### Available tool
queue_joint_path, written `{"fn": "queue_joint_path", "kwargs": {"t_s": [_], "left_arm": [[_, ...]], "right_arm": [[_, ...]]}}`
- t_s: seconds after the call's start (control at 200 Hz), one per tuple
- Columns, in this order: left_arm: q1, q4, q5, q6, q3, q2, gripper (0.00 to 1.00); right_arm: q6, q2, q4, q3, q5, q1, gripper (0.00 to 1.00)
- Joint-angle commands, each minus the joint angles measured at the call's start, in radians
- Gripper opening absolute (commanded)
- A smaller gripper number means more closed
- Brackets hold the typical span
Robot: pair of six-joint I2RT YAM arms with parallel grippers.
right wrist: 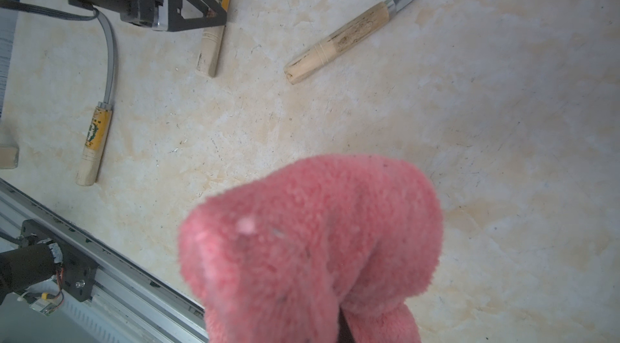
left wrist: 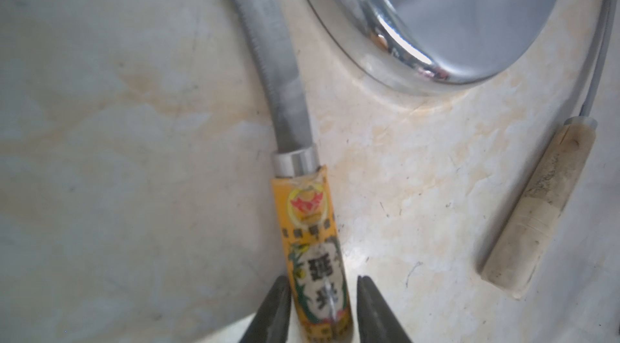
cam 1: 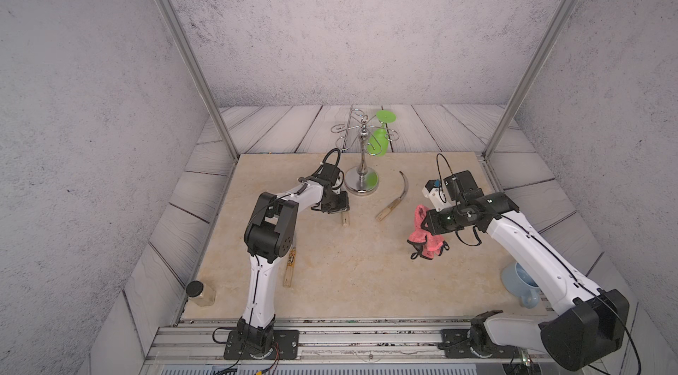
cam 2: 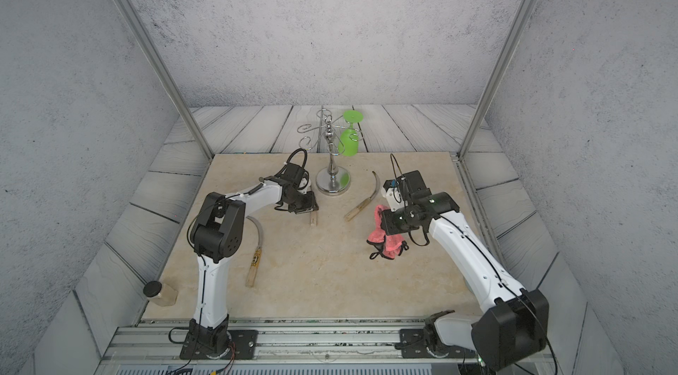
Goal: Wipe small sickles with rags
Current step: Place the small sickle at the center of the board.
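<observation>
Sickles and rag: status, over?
Left gripper open, straddling handle of labelled sickle, flat on table. Right gripper shut on pink rag. Chrome stand base close beside that blade.

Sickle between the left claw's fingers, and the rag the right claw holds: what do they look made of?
Sickle: the blade looks like dull grey steel, with fine serrations along one edge. It has a shiny metal ferrule and a pale wooden handle wrapped in a glossy yellow printed label, likely paper or film. Rag: pink terry or microfibre, judging by its fuzzy pile.
</observation>
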Motion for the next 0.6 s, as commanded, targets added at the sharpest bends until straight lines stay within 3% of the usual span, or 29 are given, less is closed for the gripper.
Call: {"fn": "queue_joint_path", "kwargs": {"t_s": [0.0, 0.24, 0.596], "left_arm": [[0.018, -0.035, -0.014, 0.005, 0.004, 0.015, 0.39], [0.029, -0.023, -0.033, -0.009, -0.082, -0.112, 0.43], [0.036, -0.057, -0.102, 0.027, -0.291, -0.47, 0.46]], "right_arm": [[-0.004, -0.016, -0.006, -0.004, -0.011, -0.002, 0.16], [-0.005, -0.017, -0.004, -0.002, -0.012, -0.003, 0.16], [-0.005, -0.011, -0.027, 0.016, -0.005, -0.003, 0.17]]}}
